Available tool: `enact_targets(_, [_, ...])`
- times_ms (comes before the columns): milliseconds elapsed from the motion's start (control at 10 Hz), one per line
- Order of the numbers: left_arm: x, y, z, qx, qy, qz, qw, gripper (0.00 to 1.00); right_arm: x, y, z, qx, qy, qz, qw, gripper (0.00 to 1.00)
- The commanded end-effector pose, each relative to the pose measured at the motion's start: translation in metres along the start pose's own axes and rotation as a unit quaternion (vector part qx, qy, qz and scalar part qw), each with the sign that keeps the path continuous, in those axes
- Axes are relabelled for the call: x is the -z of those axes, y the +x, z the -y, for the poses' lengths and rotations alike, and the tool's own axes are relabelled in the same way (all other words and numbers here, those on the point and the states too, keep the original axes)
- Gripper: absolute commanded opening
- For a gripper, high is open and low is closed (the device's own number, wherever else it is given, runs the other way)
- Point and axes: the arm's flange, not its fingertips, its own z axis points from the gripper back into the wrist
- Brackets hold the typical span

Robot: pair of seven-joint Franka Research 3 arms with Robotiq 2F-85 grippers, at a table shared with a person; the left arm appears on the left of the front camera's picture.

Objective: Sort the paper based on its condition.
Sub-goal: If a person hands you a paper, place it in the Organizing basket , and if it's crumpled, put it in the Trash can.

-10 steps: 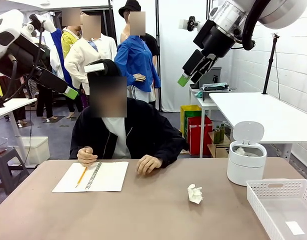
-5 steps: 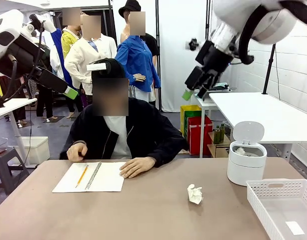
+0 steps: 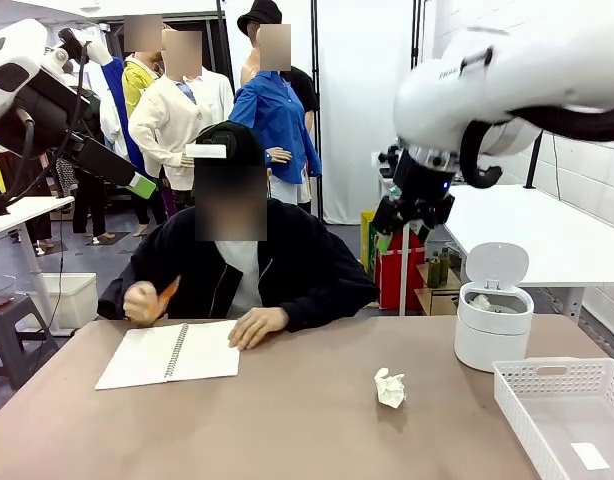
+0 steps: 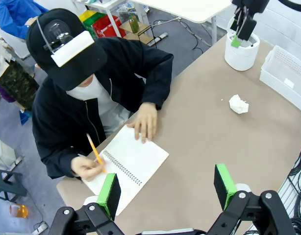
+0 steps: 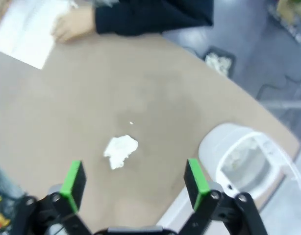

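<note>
- My right claw hangs high over the bench, its green pads spread as wide as they go and nothing between them.
- From the front, that right claw hangs in the air at about 12 o'clock from the crumpled paper, well apart from it.
- In my right wrist view the crumpled paper lies alone on the bare bench, just toward 11 o'clock from the gap between my pads.
- The white bin stands at 2 o'clock from the paper with its lid tipped up. Something pale lies inside, too blurred for me to name.
- The white tray sits at 4 o'clock from the paper, at the bench's edge. What looks like a flat slip lies in it.
- My left claw is also wide open and empty, high above the near edge of the bench.
- The person's notebook lies open at 9 o'clock from the paper. One hand rests on its page, and the other holds an orange pencil.
</note>
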Motion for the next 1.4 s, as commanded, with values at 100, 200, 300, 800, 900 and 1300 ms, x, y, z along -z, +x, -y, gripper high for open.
enact_targets(100, [0.000, -0.001, -0.001, -0.001, -0.001, 0.003, 1.000, 1.00, 0.060, -0.006, 0.008, 0.051, -0.043, -0.035, 0.997, 1.00])
enact_targets(200, [0.000, -0.001, -0.001, -0.001, -0.001, 0.003, 1.000, 1.00, 0.081, -0.009, 0.016, 0.068, -0.047, -0.042, 0.996, 1.00])
enact_targets(300, [0.000, -0.001, -0.001, -0.001, -0.001, 0.003, 1.000, 1.00, 0.098, -0.010, 0.021, 0.072, -0.051, -0.043, 0.995, 1.00])
enact_targets(800, [0.000, -0.001, -0.001, -0.001, -0.001, 0.003, 1.000, 1.00, 0.119, -0.016, 0.023, 0.066, -0.036, -0.061, 0.995, 1.00])
enact_targets(900, [0.000, -0.001, -0.001, -0.001, -0.001, 0.003, 1.000, 1.00, 0.119, -0.016, 0.023, 0.066, -0.036, -0.061, 0.995, 1.00])
enact_targets(1300, [0.000, -0.001, -0.001, -0.001, -0.001, 0.003, 1.000, 1.00, 0.152, -0.039, -0.012, 0.035, 0.034, -0.113, 0.992, 1.00])
